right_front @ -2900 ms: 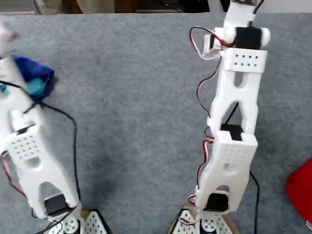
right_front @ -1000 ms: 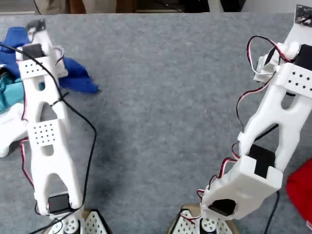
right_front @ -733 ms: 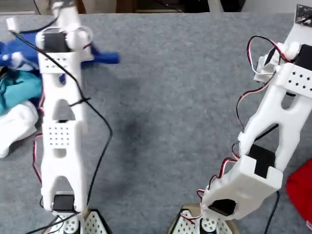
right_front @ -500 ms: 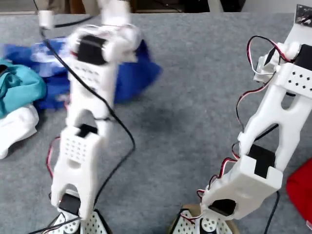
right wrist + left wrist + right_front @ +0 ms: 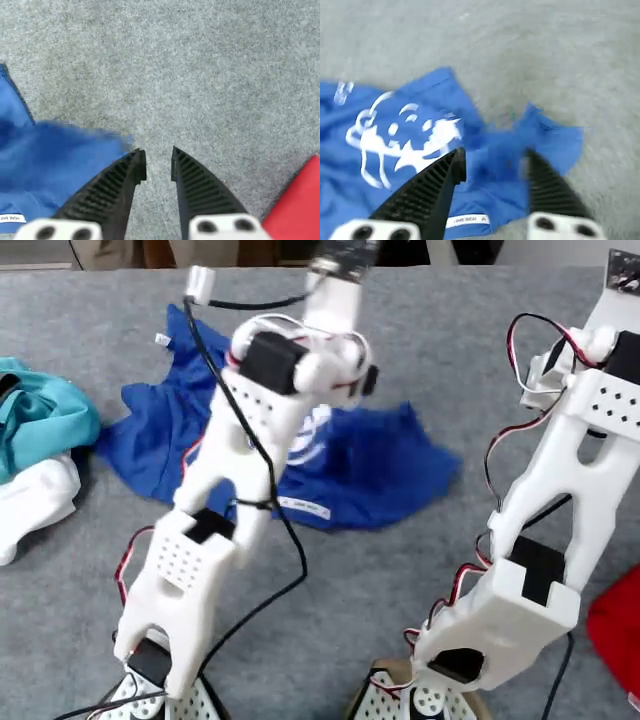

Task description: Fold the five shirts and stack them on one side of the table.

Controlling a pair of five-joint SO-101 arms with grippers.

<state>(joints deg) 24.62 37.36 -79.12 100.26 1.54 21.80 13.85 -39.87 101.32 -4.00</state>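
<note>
1 blue shirt [image 5: 385,472] lies rumpled (white print [image 5: 395,131] up) on grey table [image 5: 450,340].

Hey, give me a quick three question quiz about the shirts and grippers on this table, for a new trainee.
1. True or false: the red shirt lies apart from the blue shirt.
2. What is under the left gripper? A a plate, B the blue shirt, C a box.
3. Fill in: the right gripper holds ____.
Key: 1 true; 2 B; 3 nothing.
</note>
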